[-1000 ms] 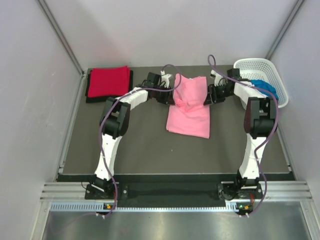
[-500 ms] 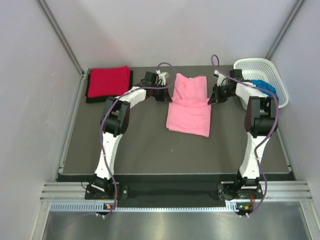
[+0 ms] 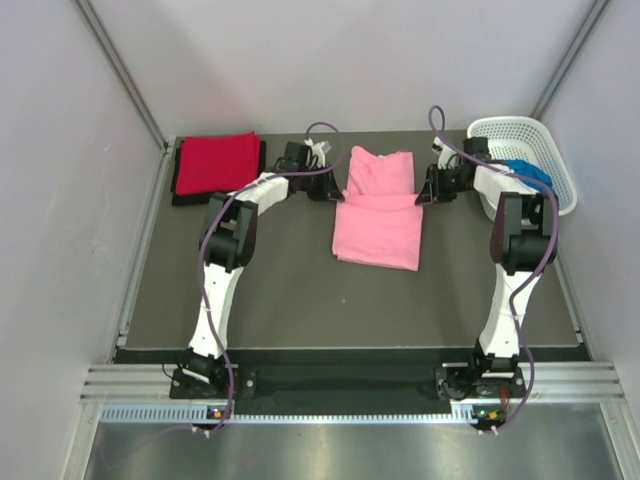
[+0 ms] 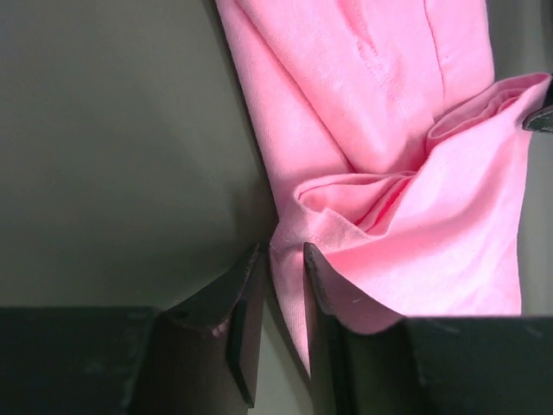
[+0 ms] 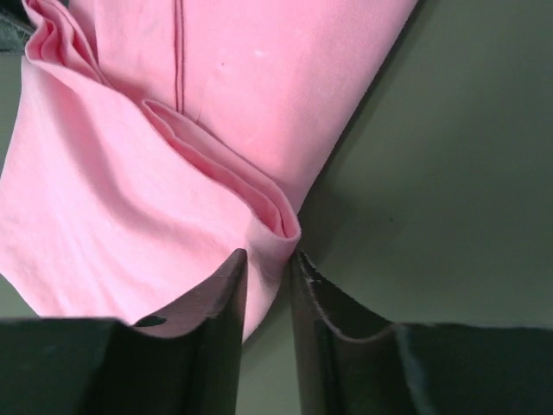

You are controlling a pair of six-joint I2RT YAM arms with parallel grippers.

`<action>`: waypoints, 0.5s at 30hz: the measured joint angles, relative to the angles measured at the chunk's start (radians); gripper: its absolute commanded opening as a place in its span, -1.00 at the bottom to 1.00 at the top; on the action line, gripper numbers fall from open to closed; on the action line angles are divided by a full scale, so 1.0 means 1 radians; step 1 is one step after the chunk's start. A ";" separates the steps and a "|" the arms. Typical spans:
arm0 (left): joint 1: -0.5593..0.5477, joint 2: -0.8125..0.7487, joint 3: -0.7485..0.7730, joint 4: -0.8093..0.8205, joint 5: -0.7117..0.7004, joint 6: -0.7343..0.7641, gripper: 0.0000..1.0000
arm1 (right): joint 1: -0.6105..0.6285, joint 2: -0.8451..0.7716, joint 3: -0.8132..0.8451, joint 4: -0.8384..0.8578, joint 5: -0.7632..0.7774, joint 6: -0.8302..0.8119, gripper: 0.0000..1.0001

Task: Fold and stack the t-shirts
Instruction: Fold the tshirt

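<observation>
The left claw (image 3: 336,192) is pinching the left edge of the pink shirt (image 3: 378,232). The right claw (image 3: 423,194) is pinching its right edge, straight across. In the left wrist view the left claw (image 4: 282,261) is showing both fingers (image 4: 246,298) drawn nearly together, with a bunched cloth edge of the pink shirt (image 4: 406,233) caught between them. In the right wrist view the right claw (image 5: 269,262) is clamping a rolled fold of the pink shirt (image 5: 130,199) in the same way.

One table (image 3: 280,290) is lying dark under both claws.

Four shirts are showing in all. The pink shirt is lying between the two claws, folded across at their level. One part is reaching beyond them toward the far wall and the other is spreading nearer the arm bases. The red shirt (image 3: 215,162) is sitting well to the left of the left claw, folded square. It is resting on the black shirt (image 3: 181,199), which is peeking out only as a dark border.

One white basket (image 3: 510,126) is standing just right of the right claw, at the table's far right corner. The blue shirt (image 3: 530,173) is lying crumpled inside it.
</observation>
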 measured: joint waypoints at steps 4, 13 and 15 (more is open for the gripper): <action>0.001 0.000 0.000 0.014 0.006 -0.016 -0.32 | 0.000 0.008 0.011 0.002 0.005 0.020 -0.24; 0.002 -0.002 -0.011 0.043 0.033 -0.053 -0.41 | 0.000 0.008 0.011 0.041 0.016 0.102 -0.30; 0.003 -0.002 -0.018 0.056 0.052 -0.069 -0.62 | 0.000 0.008 0.011 0.062 0.000 0.121 -0.43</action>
